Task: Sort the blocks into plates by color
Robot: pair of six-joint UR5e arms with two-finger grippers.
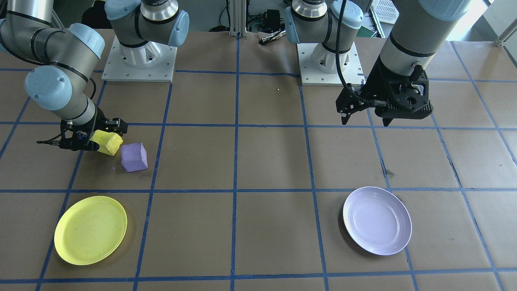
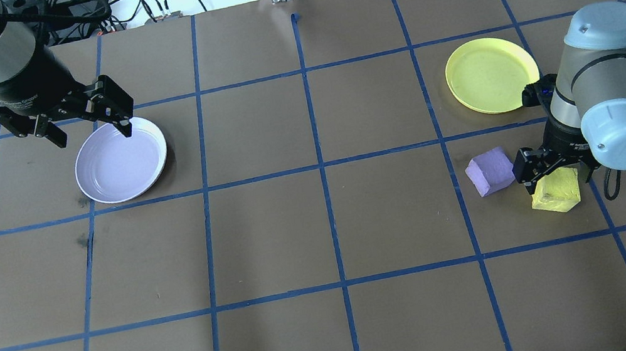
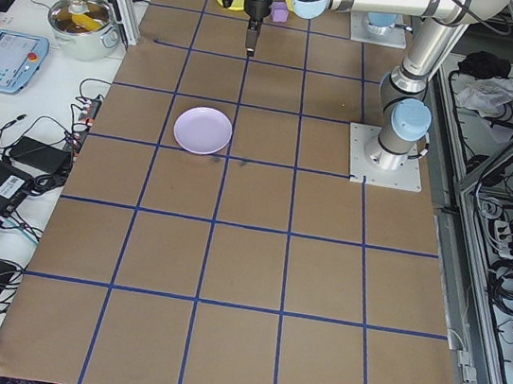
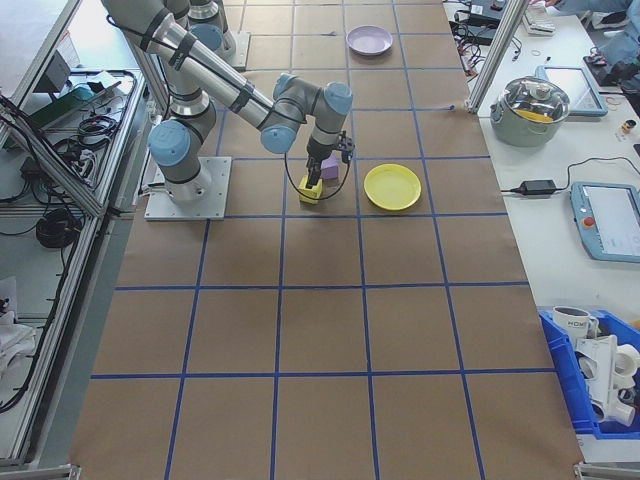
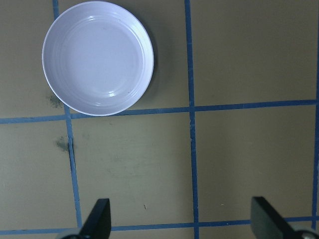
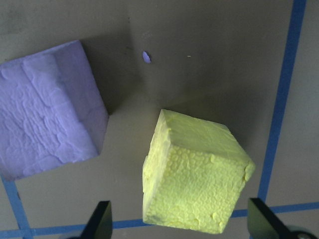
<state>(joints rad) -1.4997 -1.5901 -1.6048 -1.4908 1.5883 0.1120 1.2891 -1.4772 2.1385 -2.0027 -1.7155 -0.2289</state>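
The yellow block (image 6: pixel 194 174) lies tilted on the table between the spread fingers of my right gripper (image 6: pixel 179 221), which is open and low over it (image 2: pixel 554 174). Just beside it sits the purple block (image 2: pixel 490 171), apart from the fingers. The yellow plate (image 2: pixel 492 74) rests one grid square beyond them and holds nothing. On the other side of the table, my left gripper (image 2: pixel 88 121) hangs open in the air at the edge of the lavender plate (image 2: pixel 121 160), which also holds nothing. In the left wrist view the lavender plate (image 5: pixel 97 57) lies ahead of the fingertips (image 5: pixel 102 219).
Brown paper with a blue tape grid (image 2: pixel 321 164) covers the table. Both arm bases (image 1: pixel 139 60) stand on white plates at the robot's side. A side bench carries a pot (image 4: pixel 540 100), tablets and cables; a blue bin (image 4: pixel 600 370) stands off the table.
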